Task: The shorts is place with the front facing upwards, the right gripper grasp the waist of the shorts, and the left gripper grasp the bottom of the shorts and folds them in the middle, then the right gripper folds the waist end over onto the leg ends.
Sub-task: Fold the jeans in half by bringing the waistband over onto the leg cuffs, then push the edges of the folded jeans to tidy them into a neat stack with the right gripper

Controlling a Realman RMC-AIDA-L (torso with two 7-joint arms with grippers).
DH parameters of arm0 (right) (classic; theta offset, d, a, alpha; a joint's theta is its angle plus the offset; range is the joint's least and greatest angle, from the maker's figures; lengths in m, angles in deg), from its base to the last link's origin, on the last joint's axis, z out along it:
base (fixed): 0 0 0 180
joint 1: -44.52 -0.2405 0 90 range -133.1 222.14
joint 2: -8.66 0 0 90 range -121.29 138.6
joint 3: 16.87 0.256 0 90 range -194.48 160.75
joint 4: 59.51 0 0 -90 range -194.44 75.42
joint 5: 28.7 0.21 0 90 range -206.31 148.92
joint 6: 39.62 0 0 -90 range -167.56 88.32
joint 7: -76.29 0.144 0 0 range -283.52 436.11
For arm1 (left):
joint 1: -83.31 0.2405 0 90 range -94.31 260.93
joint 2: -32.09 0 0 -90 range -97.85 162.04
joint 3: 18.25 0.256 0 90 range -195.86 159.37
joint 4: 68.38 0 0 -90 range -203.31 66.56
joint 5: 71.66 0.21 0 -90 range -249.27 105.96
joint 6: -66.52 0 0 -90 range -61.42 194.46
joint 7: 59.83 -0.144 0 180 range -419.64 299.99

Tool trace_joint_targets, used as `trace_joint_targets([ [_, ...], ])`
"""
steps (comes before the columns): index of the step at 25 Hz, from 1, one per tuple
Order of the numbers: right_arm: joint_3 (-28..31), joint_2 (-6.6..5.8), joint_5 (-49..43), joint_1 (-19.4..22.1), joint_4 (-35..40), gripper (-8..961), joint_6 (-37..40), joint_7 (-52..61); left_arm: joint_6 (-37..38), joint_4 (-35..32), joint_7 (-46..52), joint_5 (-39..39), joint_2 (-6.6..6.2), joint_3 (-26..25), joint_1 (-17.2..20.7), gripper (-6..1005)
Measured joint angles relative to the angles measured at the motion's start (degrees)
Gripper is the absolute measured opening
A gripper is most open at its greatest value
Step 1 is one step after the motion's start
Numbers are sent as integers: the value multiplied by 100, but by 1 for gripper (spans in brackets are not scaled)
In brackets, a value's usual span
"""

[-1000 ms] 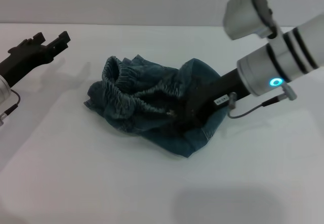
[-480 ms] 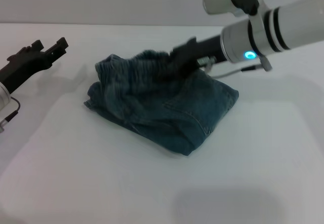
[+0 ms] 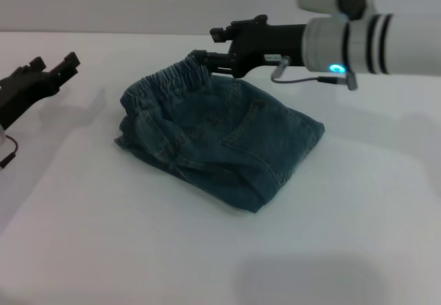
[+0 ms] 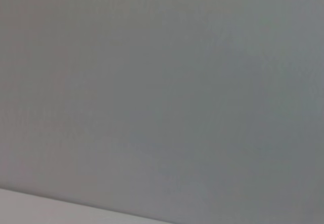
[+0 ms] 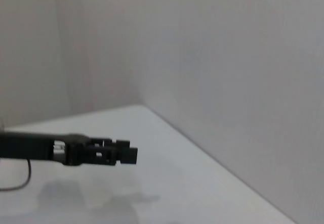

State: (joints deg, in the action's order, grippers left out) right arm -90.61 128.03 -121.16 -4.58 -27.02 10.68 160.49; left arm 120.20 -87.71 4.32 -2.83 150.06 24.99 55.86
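Right gripper (image 3: 201, 60), black on its blue-lit wrist, hangs over the far edge of the folded shorts (image 3: 220, 140), its fingertips at the gathered waist of the shorts (image 3: 176, 81); the jaws look slightly parted, one tip touching or just above the ruffled band, but whether any cloth is pinched between them cannot be made out. Going by size, the white table (image 3: 207, 264) carries everything, and the shorts lie near its middle as a compact folded bundle, waistband toward the far left, a pocket seam showing on the upper layer. Denim like this should handle as soft but fairly heavy cloth: it drapes, holds a crease poorly, and stacked layers can slide on each other, so the thick elastic waistband is the surest place to take hold, pinching through the full band instead of a single ply. The leg ends are hidden under the upper layer. Left gripper (image 3: 52, 71) sits well apart at the table's left side, fingers spread, holding nothing. Nothing else stands near the bundle to hinder a move.
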Motion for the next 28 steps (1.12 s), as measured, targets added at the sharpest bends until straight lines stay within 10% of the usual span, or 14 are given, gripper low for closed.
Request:
trace_joint_targets([
  [12, 84, -194, -330, 1175, 1118, 490, 2849, 773, 106, -42, -260, -504, -7, -149, 106, 808],
  [20, 157, -356, -1679, 908, 1190, 490, 3760, 2072, 68, -1, -384, -554, 7, -149, 39, 809],
  [28, 238, -219, -2675, 532, 1008, 491, 3620, 2660, 62, 117, -392, -564, 14, -149, -11, 808],
])
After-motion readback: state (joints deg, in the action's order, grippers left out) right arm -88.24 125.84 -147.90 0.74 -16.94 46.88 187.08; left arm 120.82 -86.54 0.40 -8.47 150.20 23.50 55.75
